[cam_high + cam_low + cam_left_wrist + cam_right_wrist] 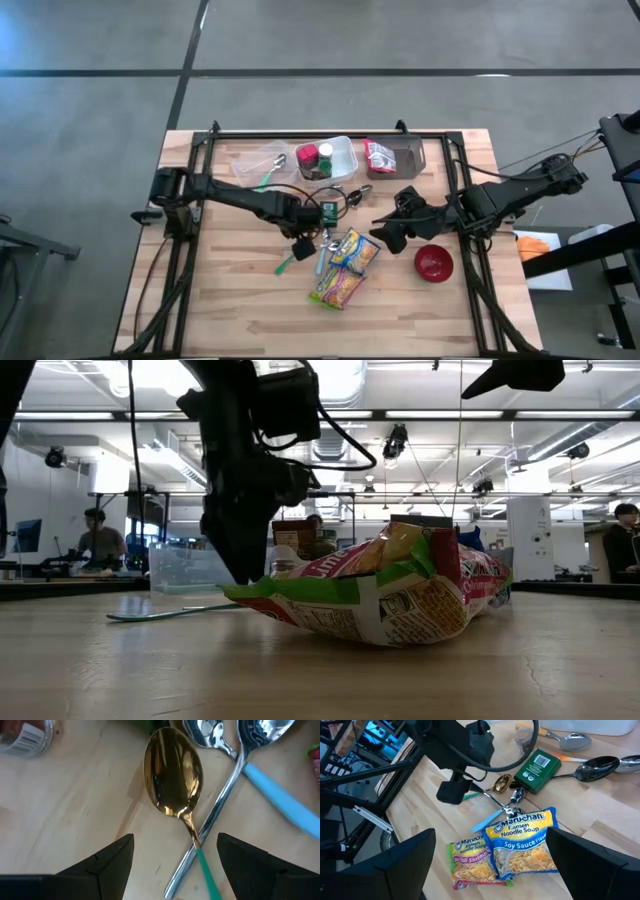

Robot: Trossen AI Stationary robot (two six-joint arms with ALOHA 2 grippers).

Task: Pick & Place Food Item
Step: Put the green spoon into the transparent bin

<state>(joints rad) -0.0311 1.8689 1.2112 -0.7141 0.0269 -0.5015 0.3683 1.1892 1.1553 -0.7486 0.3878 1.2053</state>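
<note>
High view showed my left gripper point(303, 243) near the middle of the desk, jaws spread and empty, over a gold spoon point(173, 776) with a green handle; the ramen packets point(346, 268) lay just beside it, toward the front edge; my right gripper point(391, 231) hung released, waiting; I judged this the approach step; next I needed to clench on the spoon.
</note>
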